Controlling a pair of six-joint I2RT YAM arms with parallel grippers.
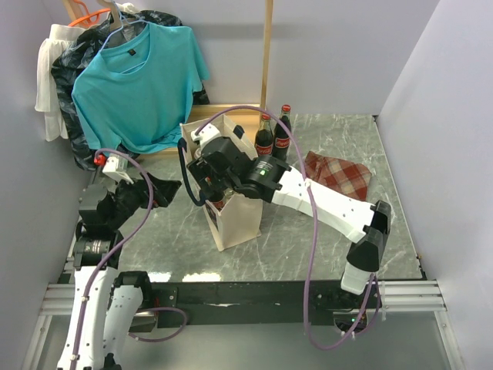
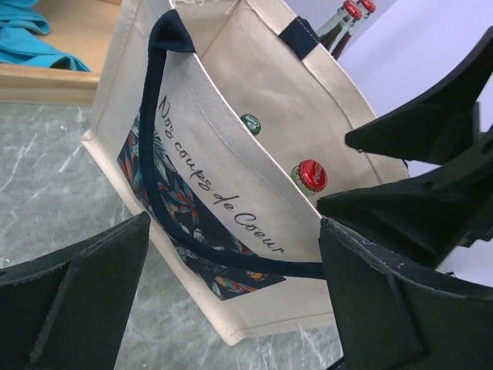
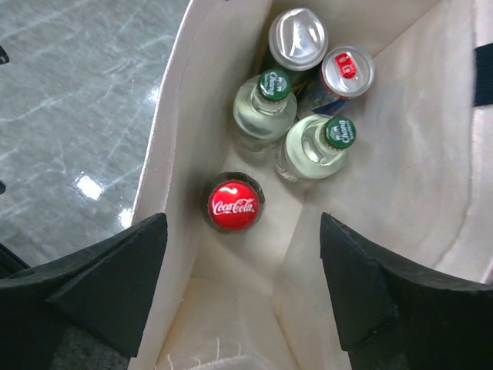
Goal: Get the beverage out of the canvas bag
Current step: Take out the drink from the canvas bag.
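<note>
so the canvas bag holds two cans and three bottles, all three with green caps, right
Not all three. Only two bottles have green caps; the third bottle has a red Coca-Cola cap. The two cans and the canvas bag are as you say, shown by the right wrist view.

- canvas bag (image 2: 231, 92): cream cloth, navy handles, black script, leaf print in dark blue, orange and teal
- cola bottle (image 3: 233, 206): red cap, white lettering
- clear bottles (image 3: 262, 108): green caps
- cans (image 3: 298, 37): silver tops, one red tab
- surface (image 1: 331, 131): grey-green, marble-veined
- plaid cloth (image 1: 337, 174), right of frame: red and white
- T-shirt (image 1: 139, 85), upper left: turquoise
</note>
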